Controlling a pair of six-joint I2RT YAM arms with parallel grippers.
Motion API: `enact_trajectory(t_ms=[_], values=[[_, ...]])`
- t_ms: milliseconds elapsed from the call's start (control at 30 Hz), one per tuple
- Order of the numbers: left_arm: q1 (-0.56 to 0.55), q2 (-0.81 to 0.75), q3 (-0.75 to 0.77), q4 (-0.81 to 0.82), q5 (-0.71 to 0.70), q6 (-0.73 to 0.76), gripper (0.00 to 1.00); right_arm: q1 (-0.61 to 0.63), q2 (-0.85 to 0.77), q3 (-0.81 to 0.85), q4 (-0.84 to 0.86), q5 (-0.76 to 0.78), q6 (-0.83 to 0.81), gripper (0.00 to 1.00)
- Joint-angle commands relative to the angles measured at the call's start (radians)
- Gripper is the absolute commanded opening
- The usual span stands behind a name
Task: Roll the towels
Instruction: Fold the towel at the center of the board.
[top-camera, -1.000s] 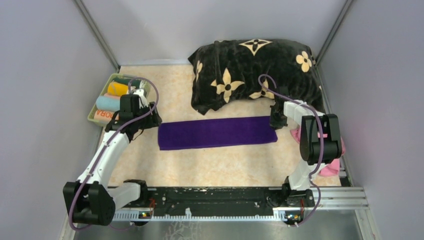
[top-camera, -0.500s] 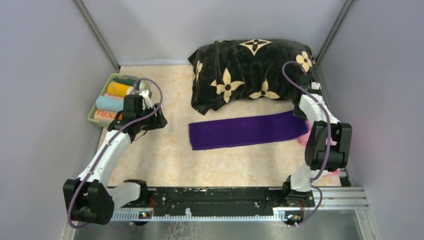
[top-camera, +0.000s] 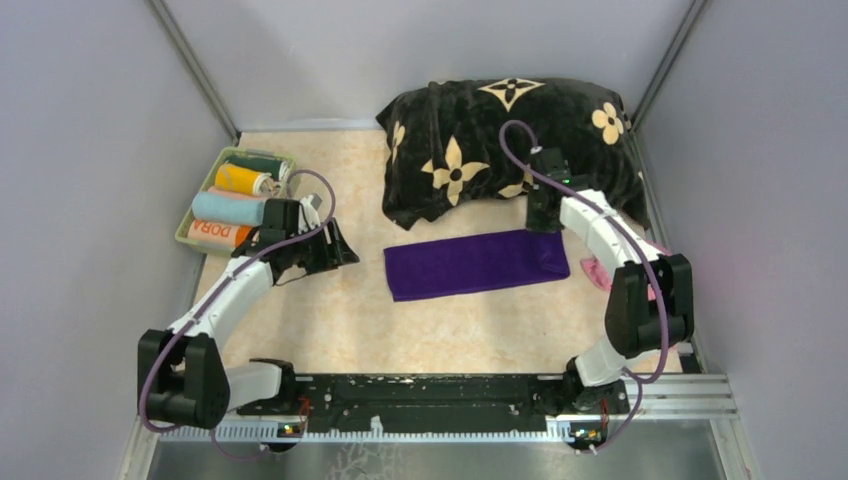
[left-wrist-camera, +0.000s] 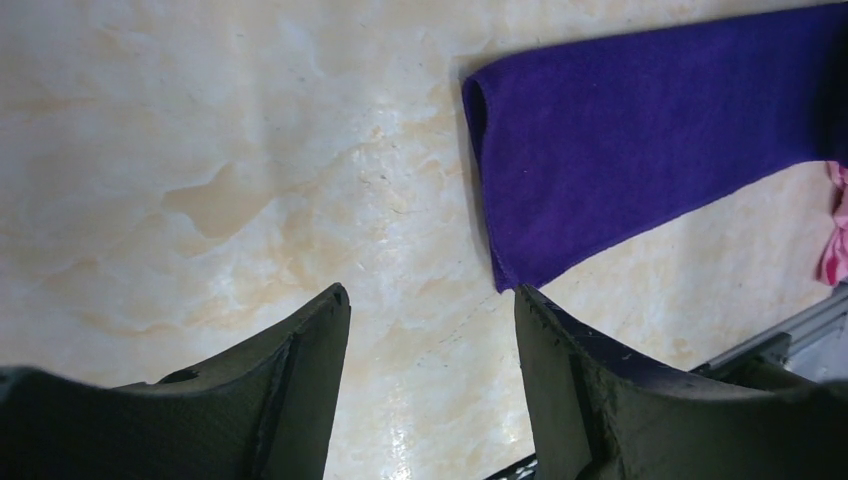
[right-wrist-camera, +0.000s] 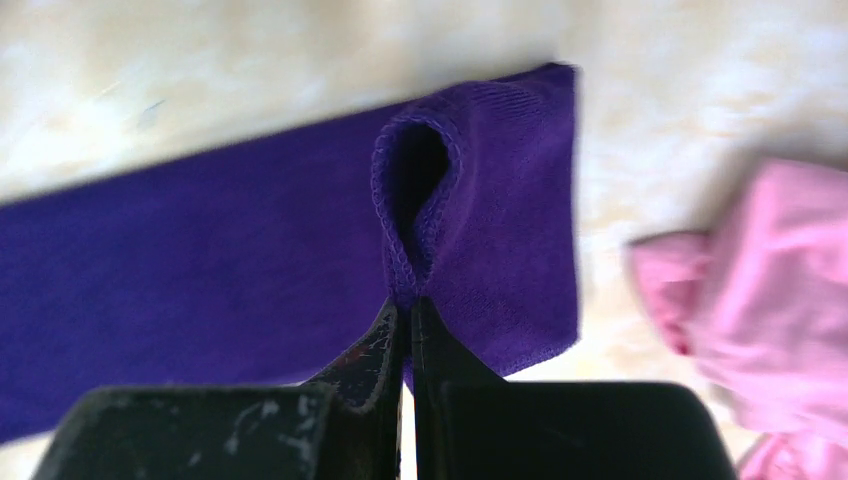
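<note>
One purple towel (right-wrist-camera: 200, 250) in right pincer (right-wrist-camera: 405, 305)

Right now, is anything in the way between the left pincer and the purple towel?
No, nothing visible. Only tabletop lies between the open left pincer and the purple towel, whose end is just ahead.

hidden: pink towel (top-camera: 594, 271), partly behind right arm (top-camera: 600, 225) | cropped: purple towel (right-wrist-camera: 200, 290)

The dark purple towel (top-camera: 476, 264) is plain. The pink towel (right-wrist-camera: 770, 300) is plain too. In the pale green tray (top-camera: 183, 236) lie a yellow roll (top-camera: 238, 179), a light blue roll (top-camera: 228, 208) and an orange roll (top-camera: 215, 233) with lettering. The cushion (top-camera: 500, 140) is black with beige flowers. The table (top-camera: 330, 320) is marbled cream.
</note>
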Motion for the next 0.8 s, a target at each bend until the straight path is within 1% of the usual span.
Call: enact_trajectory(t_ms=[0,233,400,433,767], values=[[-0.024,0.034,-0.033,0.108,0.098,-0.084,0.67,0.145,-0.059,0.007,0.002,-0.142,0.069,0.00],[-0.085,0.117,-0.078,0.231,0.118,-0.185,0.65,0.330,0.002,0.061,0.072,-0.245,0.179,0.00],[-0.131,0.180,-0.110,0.334,0.111,-0.255,0.60,0.415,0.080,0.139,0.081,-0.295,0.215,0.00],[-0.138,0.193,-0.112,0.347,0.108,-0.263,0.59,0.430,0.118,0.155,0.081,-0.299,0.222,0.00],[-0.199,0.305,-0.128,0.422,0.084,-0.301,0.46,0.546,0.238,0.256,0.098,-0.294,0.317,0.00]])
